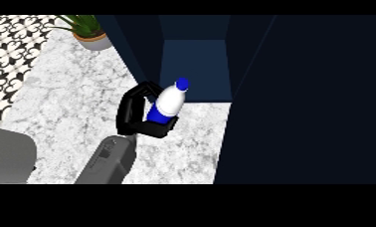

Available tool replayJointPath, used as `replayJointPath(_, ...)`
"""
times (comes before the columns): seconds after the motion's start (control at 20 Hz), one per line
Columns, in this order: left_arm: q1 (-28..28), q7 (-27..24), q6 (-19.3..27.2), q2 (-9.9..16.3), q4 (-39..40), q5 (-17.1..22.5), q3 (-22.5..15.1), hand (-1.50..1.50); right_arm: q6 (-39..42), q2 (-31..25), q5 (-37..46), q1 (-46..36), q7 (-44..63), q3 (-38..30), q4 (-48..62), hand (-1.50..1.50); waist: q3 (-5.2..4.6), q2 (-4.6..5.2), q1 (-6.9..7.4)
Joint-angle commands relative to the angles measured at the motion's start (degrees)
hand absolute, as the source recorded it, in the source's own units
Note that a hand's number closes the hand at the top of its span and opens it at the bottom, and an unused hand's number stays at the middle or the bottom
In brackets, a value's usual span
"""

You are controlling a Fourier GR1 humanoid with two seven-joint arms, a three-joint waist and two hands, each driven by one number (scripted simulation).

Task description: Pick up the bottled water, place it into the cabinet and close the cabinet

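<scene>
The water bottle (170, 100) is white with a blue cap and a blue band, and it tilts toward the upper right. My left hand (134, 114) is shut on its lower part, with the fingers curled on the bottle's left and far side and the thumb under its base. Hand and bottle hang over the marble counter (73, 96), just in front of the cabinet's open dark blue compartment (195, 69). The cabinet door (301, 101) stands open as a wide dark panel filling the right of the view. My right hand shows nowhere.
A potted plant (89, 33) stands at the back left of the counter beside the cabinet's left wall. A grey rounded shape (15, 156) sits at the lower left edge. A black-and-white patterned floor (18, 37) borders the counter on the left.
</scene>
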Motion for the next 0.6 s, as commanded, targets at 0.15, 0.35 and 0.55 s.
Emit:
replayJointPath(0.15,-2.33,12.42,13.76,-0.37,-13.30,6.71,-12.23,1.50,-1.21,-1.28,6.04,2.83,1.59,2.94,-5.74,-1.50,0.00,-0.06,-0.55)
replayJointPath(0.35,-8.58,12.24,18.65,-0.38,-9.45,9.51,-14.33,1.50,-0.12,-3.50,3.59,6.94,-2.50,2.79,-7.16,-1.50,0.00,0.22,-1.10)
replayJointPath(0.55,-14.96,14.60,21.94,-0.38,-4.72,8.43,-14.55,1.50,0.47,-3.20,0.46,4.80,-2.32,-0.98,-6.08,-1.50,0.00,0.37,-0.93)
